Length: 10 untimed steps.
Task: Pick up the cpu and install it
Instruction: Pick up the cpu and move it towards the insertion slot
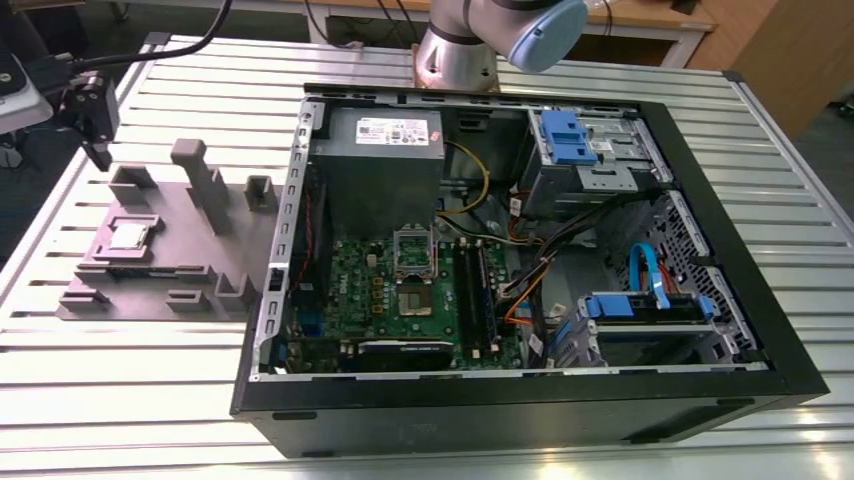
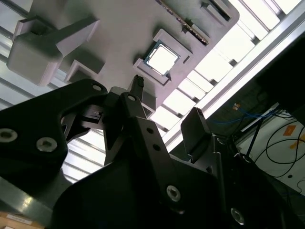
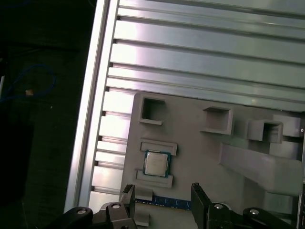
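The cpu is a small silvery square chip lying flat in a recess of the grey fixture, on the exterior view's left. It also shows in both wrist views, cpu and cpu. My black gripper hangs above the table behind the fixture, apart from the chip. In both wrist views the gripper is open with nothing between its fingers, and the chip lies just beyond the tips. The motherboard's socket sits inside the open computer case, its metal frame swung up.
The grey fixture carries upright posts and several other recesses. A slatted metal table holds everything; its edge runs close to the fixture. Cables, drive bays and a grey power supply crowd the case.
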Tool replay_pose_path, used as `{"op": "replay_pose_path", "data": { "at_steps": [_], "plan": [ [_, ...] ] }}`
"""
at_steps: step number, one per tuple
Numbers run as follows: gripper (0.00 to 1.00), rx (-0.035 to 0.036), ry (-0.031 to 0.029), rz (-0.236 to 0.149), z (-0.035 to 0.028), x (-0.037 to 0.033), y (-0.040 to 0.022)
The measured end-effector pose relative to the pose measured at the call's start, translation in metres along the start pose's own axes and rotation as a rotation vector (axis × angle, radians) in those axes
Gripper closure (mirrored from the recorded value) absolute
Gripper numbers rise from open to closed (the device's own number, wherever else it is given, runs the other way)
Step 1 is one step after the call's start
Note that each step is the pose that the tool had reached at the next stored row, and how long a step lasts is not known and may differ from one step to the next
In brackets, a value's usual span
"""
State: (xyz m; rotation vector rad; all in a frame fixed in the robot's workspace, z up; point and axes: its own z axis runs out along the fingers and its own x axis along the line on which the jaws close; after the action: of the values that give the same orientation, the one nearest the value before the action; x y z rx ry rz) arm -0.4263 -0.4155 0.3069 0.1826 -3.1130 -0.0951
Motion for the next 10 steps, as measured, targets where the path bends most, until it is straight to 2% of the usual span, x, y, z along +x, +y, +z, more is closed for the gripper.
{"op": "replay_pose_path", "data": {
  "at_steps": [8,10],
  "plan": [
    [0.42,0.0000,-0.0002,0.004,0.0144,-0.0002,-0.0009],
    [0.42,0.0000,-0.0001,0.004,0.0161,-0.0003,-0.0010]
  ]
}}
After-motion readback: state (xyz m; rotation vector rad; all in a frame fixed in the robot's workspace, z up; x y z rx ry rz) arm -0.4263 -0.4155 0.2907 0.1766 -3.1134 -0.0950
